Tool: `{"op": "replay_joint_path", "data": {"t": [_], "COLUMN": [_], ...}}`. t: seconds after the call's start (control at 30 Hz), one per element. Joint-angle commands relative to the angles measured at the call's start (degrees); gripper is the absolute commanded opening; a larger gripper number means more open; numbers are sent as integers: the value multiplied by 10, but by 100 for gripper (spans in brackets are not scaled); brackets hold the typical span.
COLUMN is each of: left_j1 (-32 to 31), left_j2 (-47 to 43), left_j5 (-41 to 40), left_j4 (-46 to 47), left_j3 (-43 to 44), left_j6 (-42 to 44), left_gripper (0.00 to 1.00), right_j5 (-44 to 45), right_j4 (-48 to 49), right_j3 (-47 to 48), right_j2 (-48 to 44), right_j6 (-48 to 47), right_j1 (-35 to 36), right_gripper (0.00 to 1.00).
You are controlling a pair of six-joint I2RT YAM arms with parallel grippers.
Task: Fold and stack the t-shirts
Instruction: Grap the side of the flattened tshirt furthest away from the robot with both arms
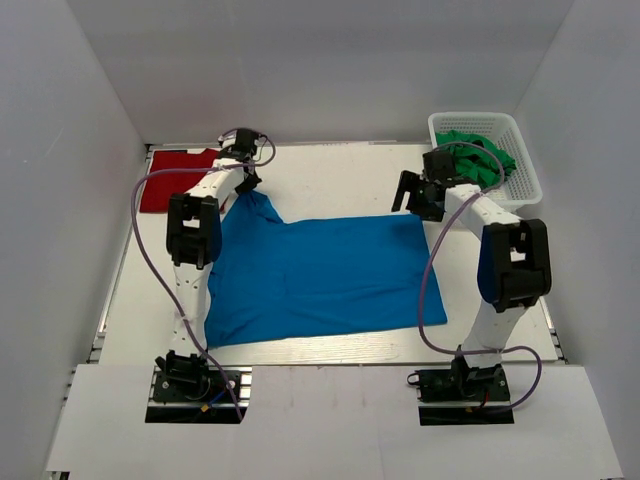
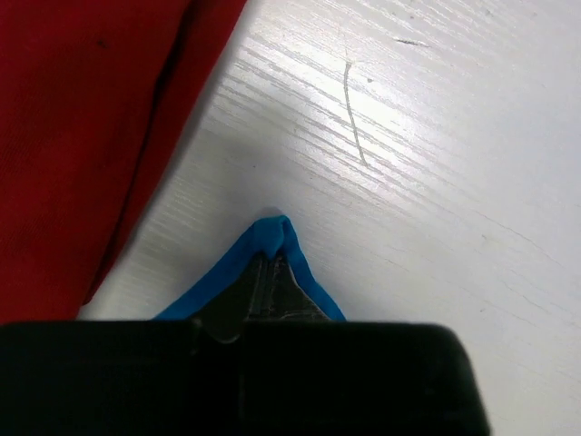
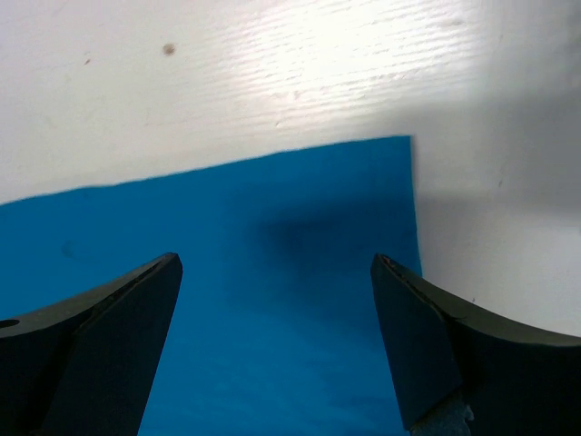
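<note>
Blue t-shirt (image 1: pixel 330 280): spread flat mid-table, near hem just inside the table's (image 1: pixel 330 352) near edge.
Left gripper (image 2: pixel 268 272): jaws closed on the shirt's far-left corner, the cloth drawn into a peak.
Right gripper (image 3: pixel 277 263): jaws wide apart above the shirt's far-right corner, holding nothing.
Red t-shirt (image 1: pixel 170 182): flat at the far-left corner, near the pinched blue tip, not touching.
Open room: bare tabletop beyond the blue far edge, between the grippers.
Basket (image 1: pixel 524 170): far right, holding green cloth (image 1: pixel 480 152).

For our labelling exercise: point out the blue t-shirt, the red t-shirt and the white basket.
blue t-shirt (image 1: pixel 330 275), top view, middle of body.
red t-shirt (image 1: pixel 178 192), top view, visible centre.
white basket (image 1: pixel 526 155), top view, right rim.
</note>
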Motion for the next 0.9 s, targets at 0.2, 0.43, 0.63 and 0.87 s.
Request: {"op": "replay_joint_path", "data": {"t": [0.2,0.43,0.63,0.87], "left_j1": [3,3,3,3], "left_j2": [-54,-94,-99,-169], "left_j5": [16,-1,-1,-6], "left_j4": [45,69,74,94], "left_j3": [-72,-123,-128,-190], "left_j6": [23,23,23,18], "left_gripper": [0,0,0,0], "right_j5": [139,127,127,140], "right_j4": [30,64,81,104], "right_j3": [56,62,38,13], "right_j2": [85,129,117,75], "right_j6": [31,59,63,37], "right_j1": [1,7,11,14], "right_gripper": [90,76,31,0]}}
